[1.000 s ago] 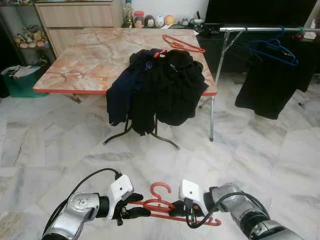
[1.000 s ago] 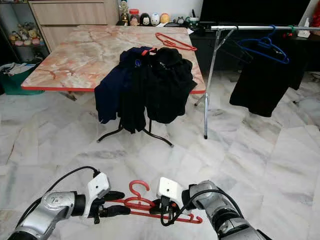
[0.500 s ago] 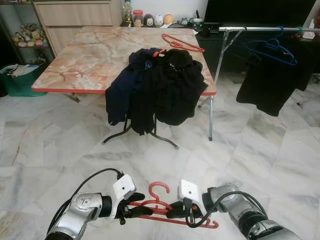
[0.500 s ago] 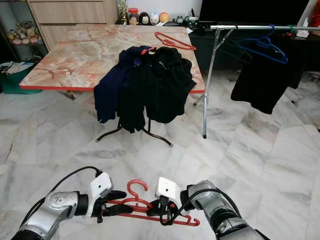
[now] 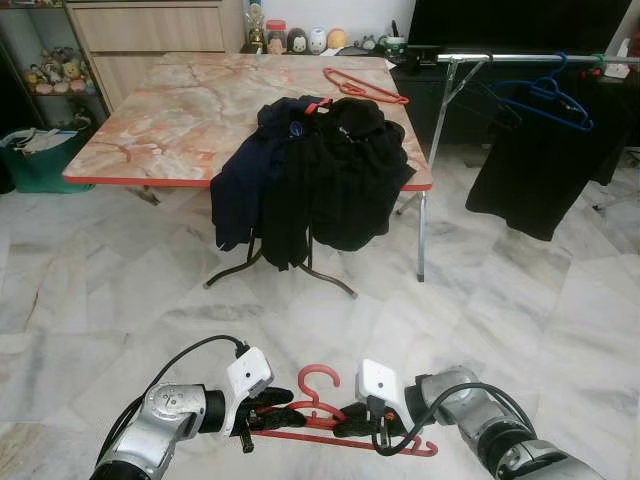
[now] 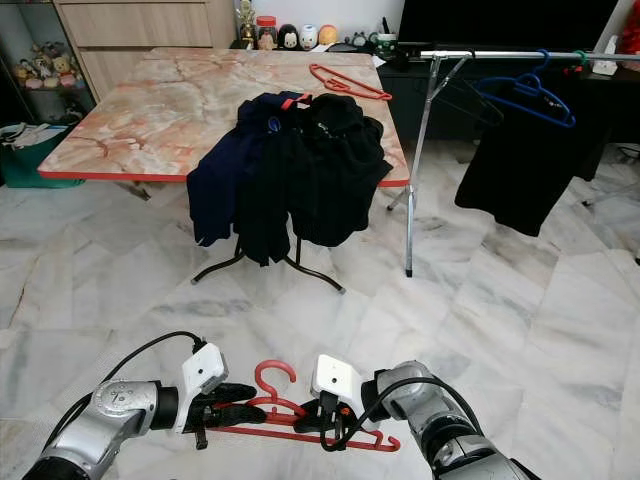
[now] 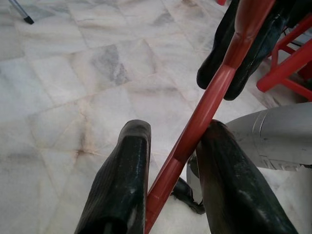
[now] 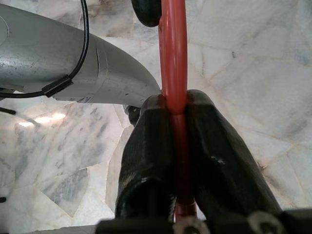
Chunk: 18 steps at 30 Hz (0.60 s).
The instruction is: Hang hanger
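Low in front of me, just above the marble floor, a red plastic hanger (image 5: 318, 368) is held between both grippers. My right gripper (image 5: 342, 422) is shut on its sloping upper bar, and the pads clamp the red bar (image 8: 173, 73) tightly. My left gripper (image 5: 295, 407) is at the hanger's other end with its fingers (image 7: 129, 165) apart. The bar (image 7: 214, 92) runs through the gap and rests against one finger. A metal clothes rail (image 5: 530, 58) stands at the far right, carrying a blue hanger (image 5: 548, 96) and a black garment (image 5: 530, 170).
A marble-topped folding table (image 5: 170, 120) stands ahead with dark clothes (image 5: 320, 170) draped over its front edge and another red hanger (image 5: 365, 88) at its back. A green bin (image 5: 40, 165) sits at the far left. Open marble floor lies between me and the table.
The view has shifted slightly. The hanger's lower bar now lies more level than one second ago. Both grippers stay at the hanger.
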Motion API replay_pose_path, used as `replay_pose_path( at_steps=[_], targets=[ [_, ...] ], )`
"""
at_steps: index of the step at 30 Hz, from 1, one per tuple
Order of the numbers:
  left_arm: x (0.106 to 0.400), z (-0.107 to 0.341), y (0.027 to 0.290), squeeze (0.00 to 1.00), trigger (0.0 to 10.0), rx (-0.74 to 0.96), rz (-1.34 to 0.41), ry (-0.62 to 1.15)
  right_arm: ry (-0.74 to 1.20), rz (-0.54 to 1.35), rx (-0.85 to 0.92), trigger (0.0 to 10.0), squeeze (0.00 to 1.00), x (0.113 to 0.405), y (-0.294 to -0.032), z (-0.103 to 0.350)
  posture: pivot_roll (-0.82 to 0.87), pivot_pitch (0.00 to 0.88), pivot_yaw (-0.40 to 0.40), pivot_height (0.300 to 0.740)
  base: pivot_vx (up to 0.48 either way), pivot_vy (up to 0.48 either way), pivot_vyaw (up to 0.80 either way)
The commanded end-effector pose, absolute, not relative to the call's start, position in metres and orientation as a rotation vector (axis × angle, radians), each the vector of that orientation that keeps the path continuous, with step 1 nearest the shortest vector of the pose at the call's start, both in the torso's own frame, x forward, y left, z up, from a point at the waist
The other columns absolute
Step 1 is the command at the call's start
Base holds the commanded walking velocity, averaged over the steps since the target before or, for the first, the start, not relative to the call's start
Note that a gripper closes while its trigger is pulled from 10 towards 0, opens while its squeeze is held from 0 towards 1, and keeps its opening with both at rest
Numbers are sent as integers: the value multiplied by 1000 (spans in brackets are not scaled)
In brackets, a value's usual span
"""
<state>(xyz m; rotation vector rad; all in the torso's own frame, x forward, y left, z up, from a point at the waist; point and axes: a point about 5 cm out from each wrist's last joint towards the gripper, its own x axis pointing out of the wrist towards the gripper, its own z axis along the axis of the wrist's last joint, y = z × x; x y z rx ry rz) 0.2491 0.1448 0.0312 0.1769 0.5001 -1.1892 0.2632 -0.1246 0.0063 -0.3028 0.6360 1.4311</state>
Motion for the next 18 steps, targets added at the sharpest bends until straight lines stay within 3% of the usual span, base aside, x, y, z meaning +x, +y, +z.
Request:
replay_pose_path(
  at_steps=[1, 2, 3, 7, 8, 12, 14, 15, 16, 17, 18],
  targets=[
    [246, 28, 143, 0, 2235, 153, -1220, 525, 592, 1404, -305, 10000, 0, 273, -123, 15, 40, 0, -67, 716, 0, 0, 0],
    [245, 28, 142, 0, 2235, 152, -1221, 525, 591, 1405, -304, 10000, 0, 273, -123, 15, 40, 0, -67, 716, 0, 0, 0],
    [245, 27, 142, 0, 6431, 147, -1228, 529, 591, 1404, -303, 10000, 0, 273, -122, 15, 43, 0, -69, 716, 0, 0, 0],
    [243, 27, 141, 0, 6275, 144, -1242, 538, 588, 1403, -302, 10000, 0, 273, -122, 15, 43, 0, -69, 716, 0, 0, 0],
    [242, 26, 141, 0, 7490, 149, -1254, 548, 587, 1400, -303, 10000, 0, 274, -121, 15, 44, 0, -68, 716, 0, 0, 0],
    [241, 26, 140, 0, 7647, 139, -1263, 556, 584, 1395, -304, 10000, 0, 274, -121, 15, 43, 0, -68, 716, 0, 0, 0],
    [240, 25, 139, 0, 7294, 136, -1273, 562, 582, 1393, -303, 10000, 0, 274, -121, 16, 43, 0, -68, 716, 0, 0, 0],
    [240, 25, 139, 0, 4078, 136, -1278, 563, 581, 1392, -302, 10000, 0, 275, -120, 16, 43, 0, -68, 716, 0, 0, 0],
    [240, 25, 139, 0, 4078, 136, -1278, 563, 581, 1392, -302, 10000, 0, 275, -120, 16, 43, 0, -68, 716, 0, 0, 0],
    [239, 25, 139, 0, 0, 135, -1279, 563, 580, 1392, -305, 10000, 0, 275, -121, 16, 43, 0, -68, 716, 0, 0, 0],
    [239, 25, 139, 0, 0, 135, -1280, 562, 580, 1392, -305, 10000, 0, 275, -121, 16, 43, 0, -68, 716, 0, 0, 0]
  ],
)
